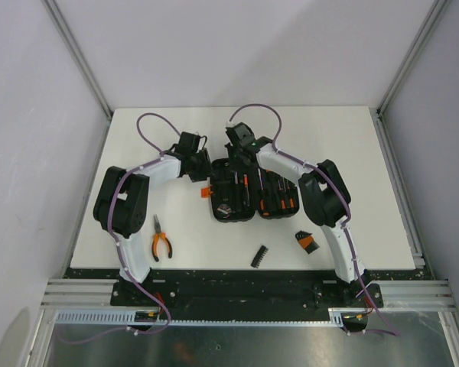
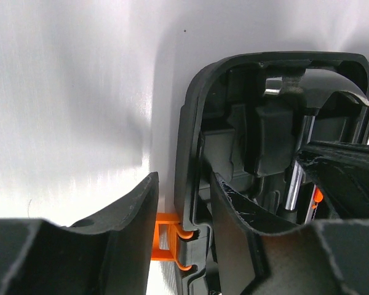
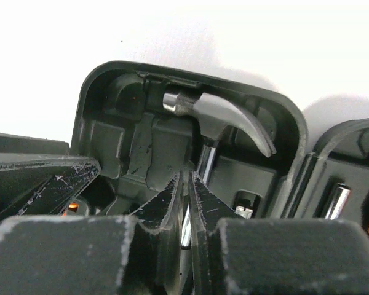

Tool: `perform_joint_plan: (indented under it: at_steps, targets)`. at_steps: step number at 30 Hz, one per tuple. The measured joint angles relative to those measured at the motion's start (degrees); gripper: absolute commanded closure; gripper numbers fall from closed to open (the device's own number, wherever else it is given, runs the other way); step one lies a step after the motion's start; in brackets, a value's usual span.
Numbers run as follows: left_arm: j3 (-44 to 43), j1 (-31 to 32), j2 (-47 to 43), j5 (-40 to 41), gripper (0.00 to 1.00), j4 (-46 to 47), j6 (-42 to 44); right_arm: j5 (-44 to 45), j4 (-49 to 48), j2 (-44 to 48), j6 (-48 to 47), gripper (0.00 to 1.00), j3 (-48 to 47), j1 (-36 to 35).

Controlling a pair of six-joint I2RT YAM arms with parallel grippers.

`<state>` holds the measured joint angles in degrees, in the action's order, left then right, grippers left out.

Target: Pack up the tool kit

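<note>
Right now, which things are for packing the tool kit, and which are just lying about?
For the job:
- open tool kit case
- pliers, still on the table
- small black bit strip
- black and orange piece

Just lying about:
- nothing loose; only the white table itself

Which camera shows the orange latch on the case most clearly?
The left wrist view: the latch sits close up between that gripper's fingers, against the case wall. The top view shows it as a small orange spot; the right wrist view misses it.

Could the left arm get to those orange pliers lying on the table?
Probably yes. The pliers lie in the open beside the left arm, nothing on them, though its end effector now straddles the case wall.
</note>
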<state>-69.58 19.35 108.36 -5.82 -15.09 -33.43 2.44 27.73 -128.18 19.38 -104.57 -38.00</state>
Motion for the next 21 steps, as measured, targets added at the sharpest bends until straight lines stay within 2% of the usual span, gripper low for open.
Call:
perform_joint_plan:
  at_steps: [8,21]
  targets:
    - [0.0,0.0,0.02,-0.39,0.59,0.22,-0.02,3.15,2.56,0.04,-0.2,0.88,-3.19,0.26]
    - [0.0,0.0,0.04,-0.42,0.59,0.24,-0.02,1.99,5.86,-1.75,-0.26,0.88,-4.22,0.24]
